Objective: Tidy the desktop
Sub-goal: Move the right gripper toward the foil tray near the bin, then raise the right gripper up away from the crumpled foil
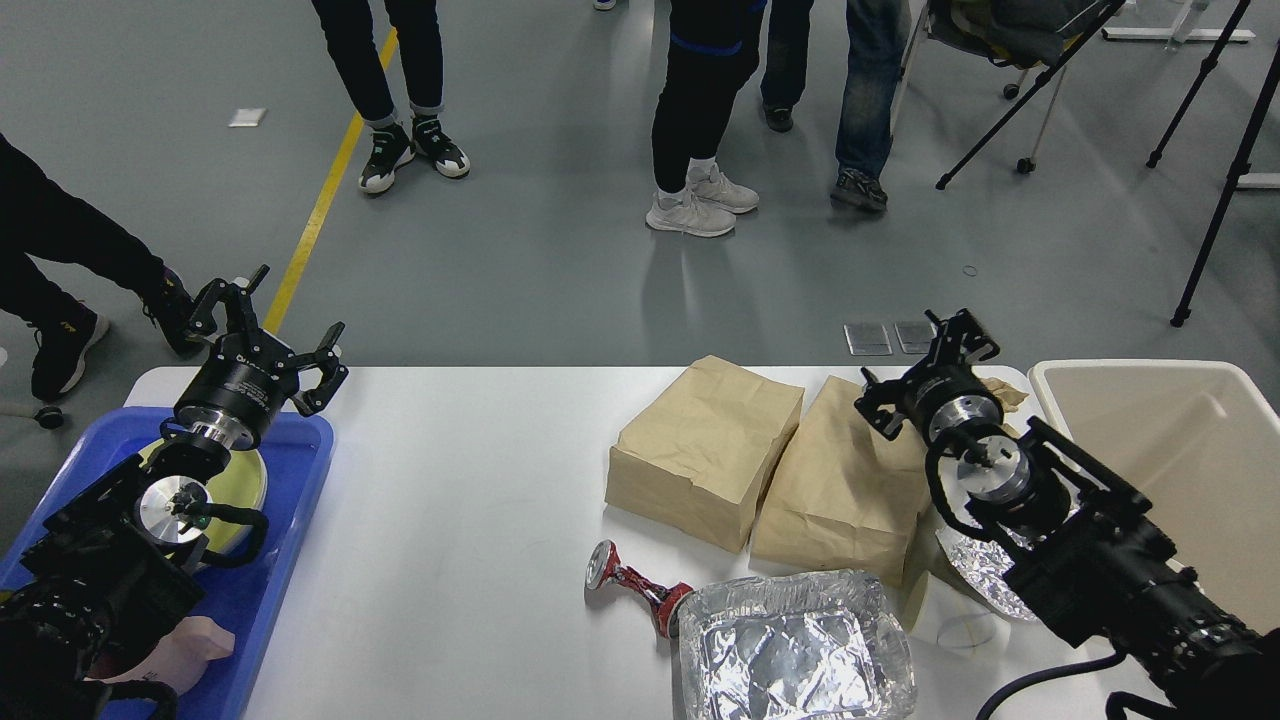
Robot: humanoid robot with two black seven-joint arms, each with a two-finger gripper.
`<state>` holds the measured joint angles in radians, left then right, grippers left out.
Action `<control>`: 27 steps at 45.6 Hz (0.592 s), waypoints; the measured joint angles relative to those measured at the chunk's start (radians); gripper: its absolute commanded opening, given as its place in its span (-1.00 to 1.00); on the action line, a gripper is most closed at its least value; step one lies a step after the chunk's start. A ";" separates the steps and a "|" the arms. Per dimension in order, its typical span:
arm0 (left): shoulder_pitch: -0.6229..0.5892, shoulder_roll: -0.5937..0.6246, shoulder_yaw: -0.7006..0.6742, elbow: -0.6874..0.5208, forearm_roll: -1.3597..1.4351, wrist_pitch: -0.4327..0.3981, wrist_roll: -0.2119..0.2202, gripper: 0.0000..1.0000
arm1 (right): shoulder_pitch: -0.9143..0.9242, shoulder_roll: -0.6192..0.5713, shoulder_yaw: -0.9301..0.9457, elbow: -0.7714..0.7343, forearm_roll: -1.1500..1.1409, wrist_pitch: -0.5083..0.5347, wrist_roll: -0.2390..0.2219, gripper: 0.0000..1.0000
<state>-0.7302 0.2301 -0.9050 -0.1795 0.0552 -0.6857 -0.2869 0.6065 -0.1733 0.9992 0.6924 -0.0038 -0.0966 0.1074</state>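
Left gripper (268, 335): fingers spread apart and empty, raised above the far edge of the blue plastic tray (300, 470) at the 9 o'clock end of the large white rectangular desktop (460, 520). Within the tray: a pale yellow round plate (250, 485), partly hidden by the arm, and a pink soft item (190, 650) toward 7 o'clock. Right gripper (925, 365): fingers parted, nothing between them, poised over the far corner of the right-hand brown paper bag (845, 490). Just beside it, toward 9 o'clock, a second brown paper bag (700, 450), both lying flat on the desktop. At 6 o'clock, a crumpled silver foil tray (795, 650), with a crushed red metal can (635, 585) touching its left corner. At 3 o'clock, a beige plastic bin (1180, 420).
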 measured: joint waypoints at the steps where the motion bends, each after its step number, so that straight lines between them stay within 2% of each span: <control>1: 0.000 0.000 0.000 0.000 0.000 0.000 0.000 0.93 | 0.001 -0.005 0.010 0.000 0.006 0.000 0.000 1.00; 8: 0.000 0.000 0.000 0.000 0.000 0.000 0.000 0.93 | -0.001 -0.029 0.050 -0.011 0.046 0.001 0.000 1.00; 27: 0.000 0.000 0.000 0.000 0.000 0.000 0.000 0.93 | -0.012 -0.037 0.052 -0.188 0.119 -0.002 0.000 1.00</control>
<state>-0.7302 0.2301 -0.9050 -0.1795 0.0552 -0.6857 -0.2869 0.5942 -0.2102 1.0515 0.5045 0.1148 -0.0982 0.1074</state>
